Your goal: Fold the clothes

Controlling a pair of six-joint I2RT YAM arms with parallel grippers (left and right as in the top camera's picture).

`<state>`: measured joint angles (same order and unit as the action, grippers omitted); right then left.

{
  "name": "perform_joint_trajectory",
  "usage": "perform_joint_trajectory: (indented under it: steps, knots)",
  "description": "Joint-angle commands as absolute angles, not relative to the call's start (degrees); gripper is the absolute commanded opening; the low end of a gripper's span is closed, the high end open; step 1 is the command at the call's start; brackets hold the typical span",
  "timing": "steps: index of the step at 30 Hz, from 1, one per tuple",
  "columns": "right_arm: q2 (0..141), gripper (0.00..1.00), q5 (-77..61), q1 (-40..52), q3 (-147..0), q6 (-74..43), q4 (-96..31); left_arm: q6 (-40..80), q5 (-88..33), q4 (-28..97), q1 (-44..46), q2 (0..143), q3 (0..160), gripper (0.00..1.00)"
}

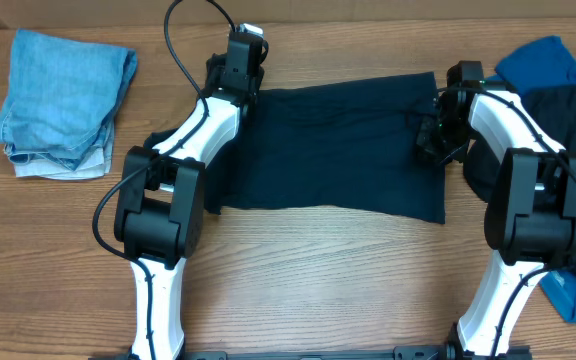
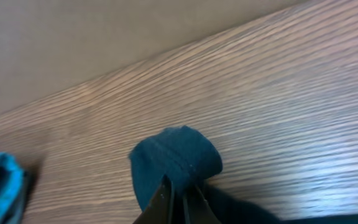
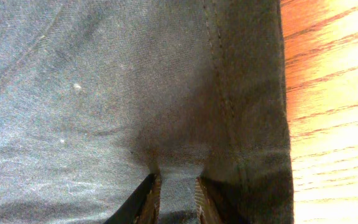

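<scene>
A wooden table [image 1: 318, 280] carries a dark navy shirt [image 1: 338, 145], spread nearly flat in the middle between the two arms. A heap of more clothes [image 1: 553, 95], dark and bright blue, waits at the right edge, and a folded pale denim-like stack [image 1: 63, 100] sits well apart at the far left.

The left gripper [image 2: 180, 186] is pinched tight on a small bunch of the shirt at its far left corner. The right gripper [image 3: 178, 190] rests part open on the cloth just inside the stitched hem on the shirt's right side, with the fabric puckering toward its fingers.

The fold looks ready to begin. To do it well, both arms would probably need to rise together and level, keeping the edge taut between them. They would then carry it over in one sweep so it lands square on the opposite edge. The left pinch looks small and could slip under a sharp pull.
</scene>
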<state>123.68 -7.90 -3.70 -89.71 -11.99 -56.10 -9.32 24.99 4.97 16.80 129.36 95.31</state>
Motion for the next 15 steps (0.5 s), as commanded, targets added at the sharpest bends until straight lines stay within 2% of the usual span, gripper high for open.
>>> perform_joint_trajectory:
  steps: [1, 9, 11, 13, 14, 15]
  knots:
    - [122.9, 0.24, -5.5, -3.9, -89.1, -12.0, -55.2, -13.1, 29.1, 6.8, 14.8, 129.5, 96.7, 0.04]
    - [122.9, 0.24, -5.4, -3.9, -89.1, -12.0, -55.4, -13.1, 25.0, 8.3, 5.9, 129.5, 96.7, 0.05]
    - [122.9, 0.24, -5.4, -3.9, -89.1, -12.0, -55.4, -13.1, 21.0, 7.4, 3.5, 129.5, 96.7, 0.2]
    - [122.9, 0.24, -5.4, -3.9, -89.1, -12.0, -55.4, -13.1, 20.8, 5.8, 1.5, 129.5, 96.7, 0.21]
    - [122.9, 0.24, -5.4, -3.9, -89.1, -12.0, -55.4, -13.1, 20.8, 5.1, 0.7, 129.5, 96.7, 0.27]
    - [122.9, 0.24, -5.4, -3.9, -89.1, -12.0, -55.4, -13.4, 20.9, 3.7, -0.1, 129.5, 96.7, 0.44]
